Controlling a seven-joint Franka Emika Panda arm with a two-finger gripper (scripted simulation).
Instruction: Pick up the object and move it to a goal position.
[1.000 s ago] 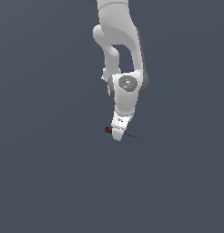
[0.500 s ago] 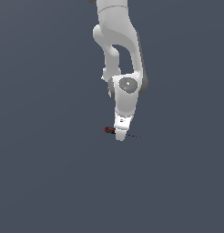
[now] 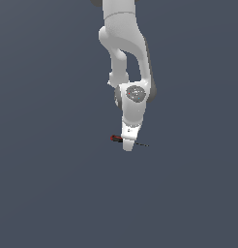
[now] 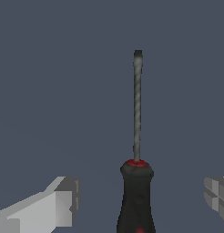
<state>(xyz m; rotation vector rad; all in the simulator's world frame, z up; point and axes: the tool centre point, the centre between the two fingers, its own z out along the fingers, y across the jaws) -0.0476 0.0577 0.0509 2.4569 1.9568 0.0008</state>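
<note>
In the exterior view, a small screwdriver with a red-and-black handle and a thin dark shaft [image 3: 122, 140] is seen lying flat on the plain slate-grey ground [image 3: 48, 184]. The screwdriver serves as the landmark here. Its handle end is seen sticking out toward the exterior view's left, and its thin shaft runs out toward the exterior view's right. The white two-fingered gripper [image 3: 128, 144] of the white robot arm [image 3: 126, 43] is lowered directly over the middle of the screwdriver, so that the part where handle meets shaft is hidden behind it. The arm is seen rising almost straight up from the screwdriver to the upper edge of the picture.

In the wrist view, one pale grey finger [image 4: 63, 200] is seen well off one side of the handle, the screwdriver [image 4: 136, 191] lies in the middle, and the other finger [image 4: 217, 193] is seen well off the opposite side. The jaws are spread wide, with clear ground visible between each finger and the handle; nothing is pinched. The shaft is seen pointing straight away from the handle along the ground.
</note>
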